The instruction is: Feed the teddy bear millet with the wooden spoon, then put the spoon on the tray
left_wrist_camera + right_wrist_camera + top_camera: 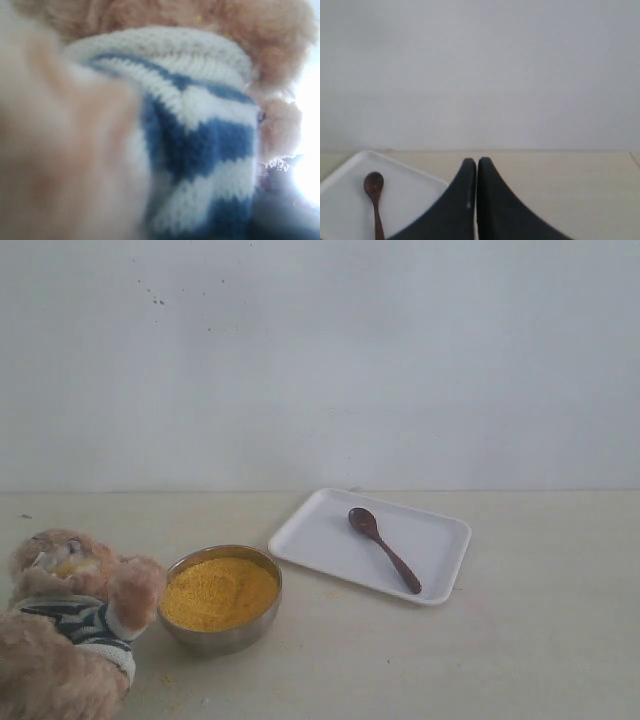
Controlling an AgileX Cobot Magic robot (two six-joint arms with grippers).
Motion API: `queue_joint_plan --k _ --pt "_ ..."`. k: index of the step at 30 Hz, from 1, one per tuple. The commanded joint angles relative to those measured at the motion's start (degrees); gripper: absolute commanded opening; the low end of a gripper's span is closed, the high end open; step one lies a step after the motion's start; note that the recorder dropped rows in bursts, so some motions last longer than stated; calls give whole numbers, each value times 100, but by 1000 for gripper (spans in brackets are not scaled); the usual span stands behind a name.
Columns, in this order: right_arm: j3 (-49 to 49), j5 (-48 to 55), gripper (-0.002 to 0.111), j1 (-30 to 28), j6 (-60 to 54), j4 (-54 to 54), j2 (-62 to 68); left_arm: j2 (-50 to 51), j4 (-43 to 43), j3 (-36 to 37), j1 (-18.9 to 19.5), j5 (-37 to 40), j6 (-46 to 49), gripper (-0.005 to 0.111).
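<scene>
Right claw (pixel 477 161): dark fingers pressed together with nothing between them, high above the table.
Left claw: not seen, and its camera is filled by the teddy bear (pixel 200 150) and its striped shirt, so spread or closed cannot be told.
Wooden spoon (pixel 376 207): lying flat on the tray, untouched.
Millet (pixel 218 592): heaped in a metal bowl (pixel 225 638) just beside the tray's corner.
Bear's place: left front of the desk (pixel 540 640), one paw just beside the bowl.
</scene>
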Motion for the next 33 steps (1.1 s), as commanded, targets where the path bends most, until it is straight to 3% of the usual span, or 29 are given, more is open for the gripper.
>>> queue_joint_plan --k 1,11,25,33 --pt "462 -265 0 -25 -88 33 -1050 -54 -36 8 -11 210 38 4" --pt "1460 -265 0 130 -109 33 -3013 -54 -36 8 -11 210 48 4" --pt "1549 1345 0 1333 -1033 33 -3398 -54 -159 8 -11 210 47 4" --pt "1549 198 0 1382 -1051 301 -3398 -54 -159 8 -11 210 47 4"
